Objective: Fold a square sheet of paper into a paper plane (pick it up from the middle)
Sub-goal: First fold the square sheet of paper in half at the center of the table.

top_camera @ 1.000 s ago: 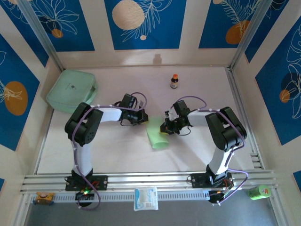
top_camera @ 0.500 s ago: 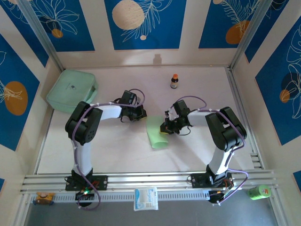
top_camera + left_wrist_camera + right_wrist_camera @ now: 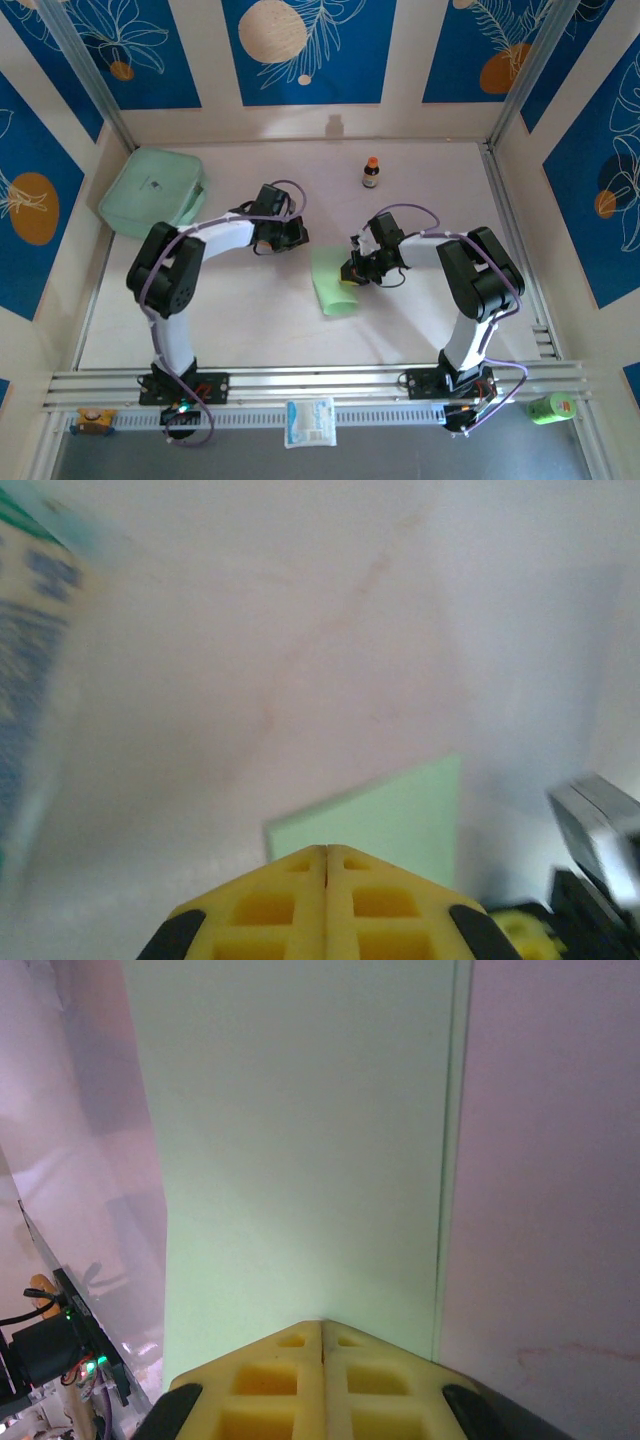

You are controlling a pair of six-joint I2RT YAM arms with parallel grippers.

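The square sheet of paper (image 3: 332, 284) lies in the middle of the table, pale lime-green and folded into a narrow strip, its near end curling a little. In the right wrist view the paper (image 3: 300, 1150) lies flat, with a doubled edge along its right side. My right gripper (image 3: 322, 1324) is shut, its yellow tips resting on the sheet; from above the right gripper (image 3: 349, 273) sits at the strip's right edge. My left gripper (image 3: 299, 238) is shut and stands clear, up and left of the sheet. The left gripper (image 3: 326, 848) points at a corner of the paper (image 3: 385, 815).
A mint-green rounded box (image 3: 152, 190) sits at the back left. A small brown bottle with an orange cap (image 3: 371, 172) stands at the back centre. A white-and-blue packet (image 3: 310, 421) lies on the front rail, and a green object (image 3: 551, 407) at the front right.
My left arm has drawn back up and to the left, away from the paper's upper left edge. The right gripper and the paper have not moved.
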